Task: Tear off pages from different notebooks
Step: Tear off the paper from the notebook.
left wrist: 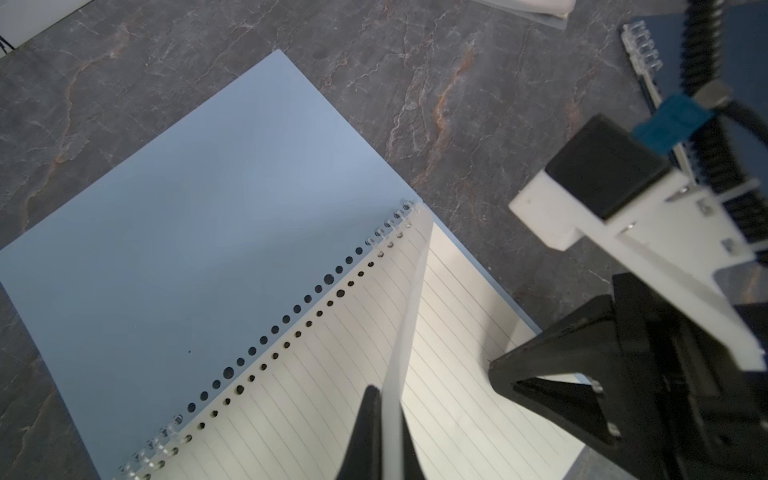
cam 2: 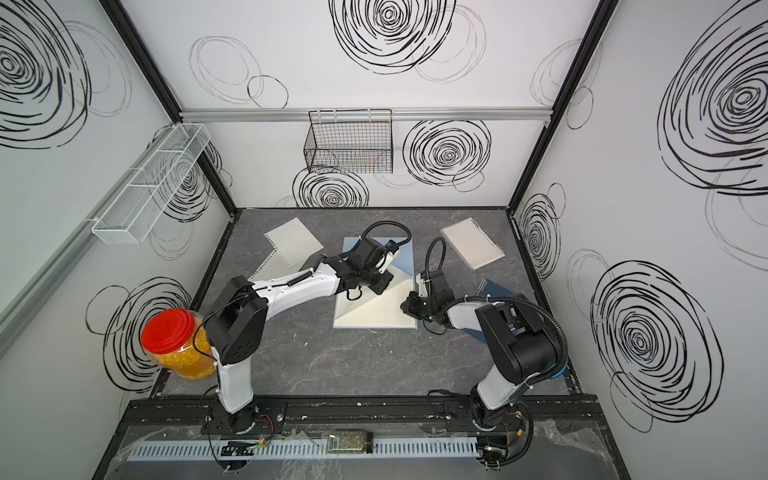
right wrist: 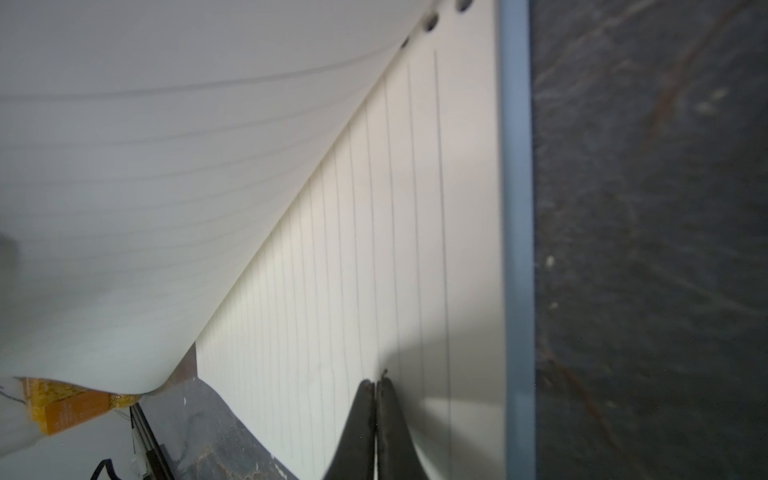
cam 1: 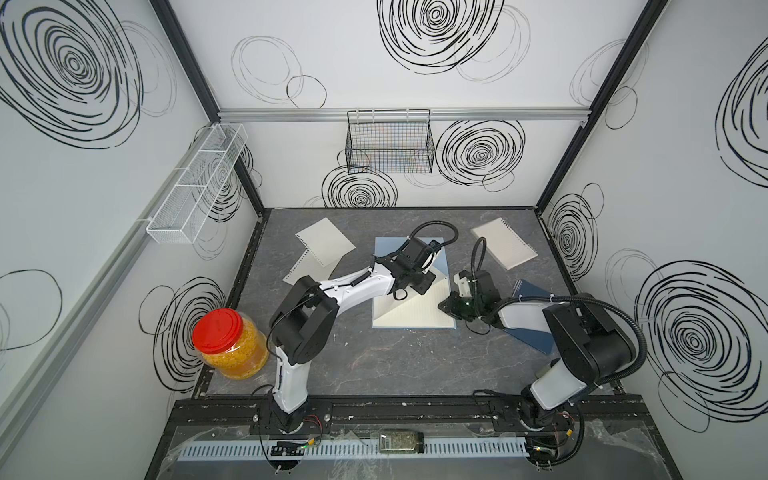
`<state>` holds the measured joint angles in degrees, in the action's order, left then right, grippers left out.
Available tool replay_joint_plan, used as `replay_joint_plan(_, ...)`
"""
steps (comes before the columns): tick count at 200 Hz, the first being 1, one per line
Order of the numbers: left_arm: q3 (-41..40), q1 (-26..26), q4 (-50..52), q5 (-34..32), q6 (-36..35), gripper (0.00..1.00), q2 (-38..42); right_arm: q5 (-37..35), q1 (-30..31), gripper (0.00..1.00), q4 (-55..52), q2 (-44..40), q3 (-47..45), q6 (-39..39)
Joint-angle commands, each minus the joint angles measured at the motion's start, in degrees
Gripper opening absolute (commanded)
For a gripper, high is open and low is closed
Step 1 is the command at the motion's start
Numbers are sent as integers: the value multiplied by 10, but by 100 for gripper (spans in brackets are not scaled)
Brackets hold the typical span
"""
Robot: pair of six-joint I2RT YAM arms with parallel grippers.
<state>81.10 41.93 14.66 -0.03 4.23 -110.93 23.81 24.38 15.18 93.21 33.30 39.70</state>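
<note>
Left gripper (left wrist: pixel 386 415): we see fingers clamped on a lifted page (left wrist: pixel 409 316) above the light-blue notebook (left wrist: pixel 199 232).
Right gripper (right wrist: pixel 376 388): fingers pressed shut, tips at that notebook's lined paper near its edge.
Loose pages (cam 1: pixel 328 241): apart from the notebook, on its left-arm side.
Navy notebook (cam 1: pixel 536 338): near it, under our right arm.

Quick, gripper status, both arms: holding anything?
Left gripper: closed, pinching a lifted page of the light-blue notebook.
Right gripper: closed, nothing visibly held, tips at that notebook's lined paper.

Grey marbled table (cam 1: pixel 395 365), notebooks (cam 1: pixel 503 244), loose pages (cam 1: pixel 326 241), red-lidded jar (cam 1: pixel 230 345)
</note>
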Motion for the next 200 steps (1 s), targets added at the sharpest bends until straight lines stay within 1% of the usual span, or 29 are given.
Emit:
replay_joint_plan(1,-28,-39,-36,-10,38,0,18,-8,9,6,-2,20,-10,16)
replay_joint_plan(20,-78,-88,-71,-27,60,0,43,-10,14,5,-10,31,-8,20)
replay_joint_plan(35,-113,-132,-102,15,87,0,60,-14,18,4,-4,34,-12,25)
replay_joint_plan(47,-132,-147,-117,28,95,0,73,-17,20,3,0,37,-14,29)
replay_joint_plan(65,-134,-143,-112,32,84,0,79,-15,20,3,9,44,-17,31)
replay_joint_plan(81,-130,-134,-104,16,74,0,79,-12,21,3,17,51,-18,34)
replay_joint_plan(104,-131,-134,-108,38,78,0,80,-8,25,3,28,55,-18,36)
replay_joint_plan(138,-120,-130,-95,52,69,0,75,-11,29,5,26,38,-20,35)
replay_joint_plan(155,-114,-128,-78,51,70,0,76,-10,30,8,26,21,-19,26)
replay_joint_plan(173,-113,-123,-66,41,70,0,81,-12,35,12,5,1,-4,2)
replay_joint_plan(182,-112,-122,-59,37,73,0,84,-26,42,15,-18,-7,10,-10)
replay_joint_plan(200,-105,-118,-37,21,80,0,88,-38,54,16,-57,-10,44,-38)
